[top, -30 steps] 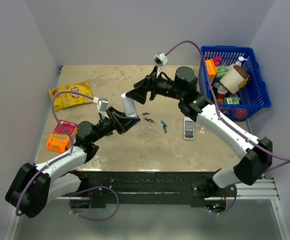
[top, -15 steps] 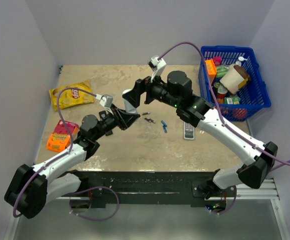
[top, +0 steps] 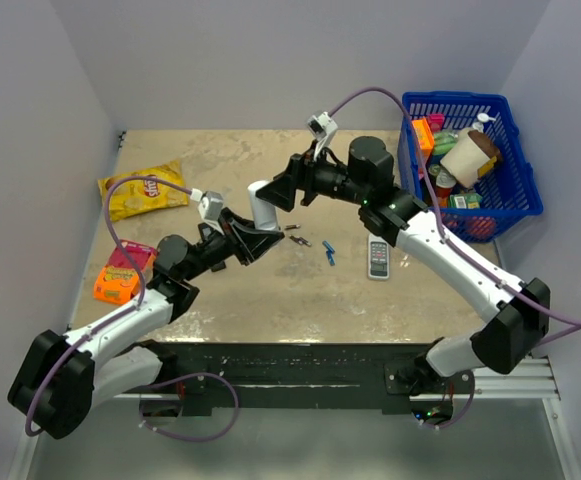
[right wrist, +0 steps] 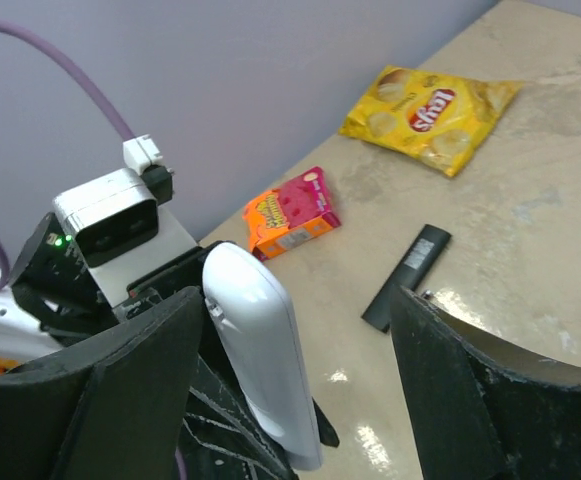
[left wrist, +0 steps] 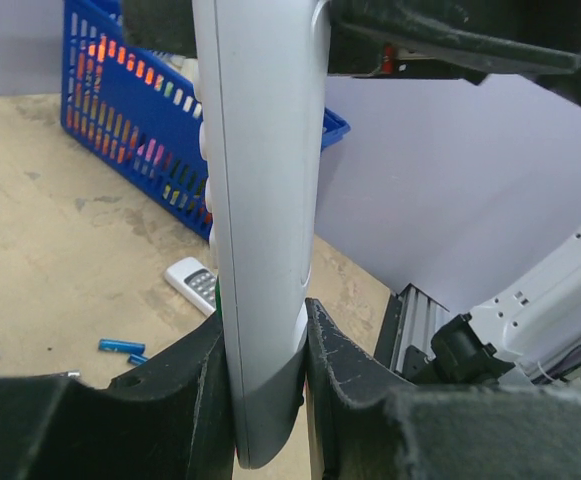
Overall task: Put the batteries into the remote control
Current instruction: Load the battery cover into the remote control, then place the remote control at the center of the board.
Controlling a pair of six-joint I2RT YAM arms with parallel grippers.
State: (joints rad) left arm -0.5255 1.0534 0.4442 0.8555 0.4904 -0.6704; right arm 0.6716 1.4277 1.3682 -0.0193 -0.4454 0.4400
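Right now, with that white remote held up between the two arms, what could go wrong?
1. The left fingers pinch only the bottom end of the slim white plastic remote, which stands tall above them; a nudge could tilt it or slip it out.
2. The right fingers are open on either side of its top; closing off-centre could be that nudge.
3. The small blue cylindrical cell lies loose on the table below; a dropped remote might send it rolling.

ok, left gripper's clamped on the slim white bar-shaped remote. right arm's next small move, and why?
Probably close the right gripper on the free end of the slim white bar-shaped remote. Its fingers stand open either side of it, apparently not touching, while the left gripper pinches the other end.
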